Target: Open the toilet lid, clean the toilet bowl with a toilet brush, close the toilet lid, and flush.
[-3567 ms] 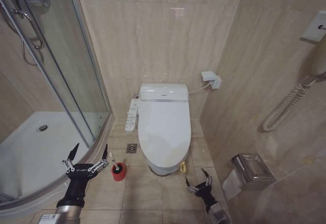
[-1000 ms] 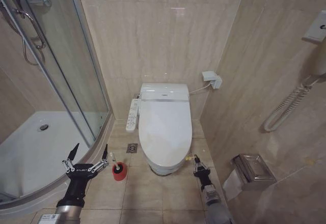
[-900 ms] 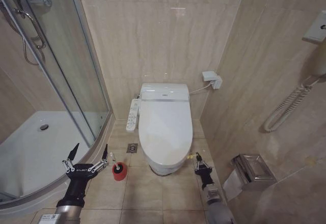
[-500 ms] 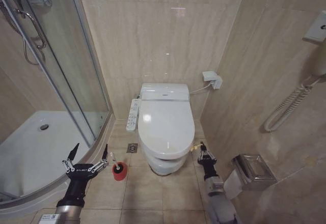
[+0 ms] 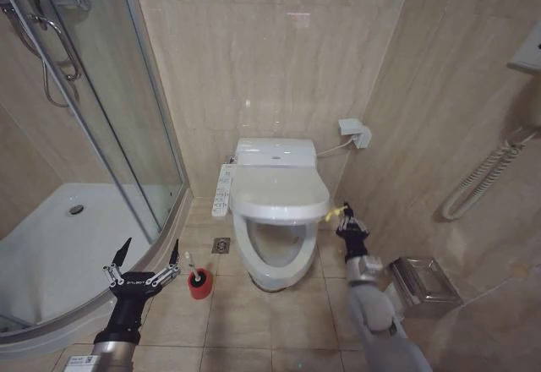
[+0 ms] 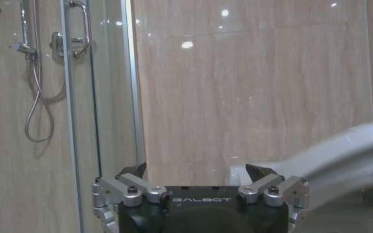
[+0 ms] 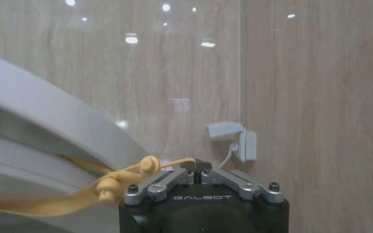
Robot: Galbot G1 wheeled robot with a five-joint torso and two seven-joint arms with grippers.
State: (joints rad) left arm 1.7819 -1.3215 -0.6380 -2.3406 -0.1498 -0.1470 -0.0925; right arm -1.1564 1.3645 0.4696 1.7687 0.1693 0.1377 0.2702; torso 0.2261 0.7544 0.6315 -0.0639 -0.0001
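Observation:
The toilet lid (image 5: 279, 190) is white and glossy and is tilted up off the seat at its front. My right gripper (image 5: 345, 218) is beside the lid's front right rim, shut on the yellow loop strap (image 5: 336, 213). In the right wrist view the gripper (image 7: 196, 168) pinches the strap (image 7: 118, 178) under the lid's edge (image 7: 44, 128). Below the lid, the toilet bowl (image 5: 275, 249) shows. The toilet brush (image 5: 194, 274) stands in its red cup on the floor left of the toilet. My left gripper (image 5: 144, 264) hangs open just left of the brush, its fingers (image 6: 132, 172) spread.
A glass shower enclosure (image 5: 84, 135) with a white tray fills the left side. A long white control panel (image 5: 222, 190) sits at the toilet's left, with a floor drain (image 5: 220, 244) near it. A steel paper holder (image 5: 427, 279) juts from the right wall.
My right gripper shut on the yellow strap at the lid's front and has risen, lifting the lid off the seat so the bowl shows. The left arm has stayed put.

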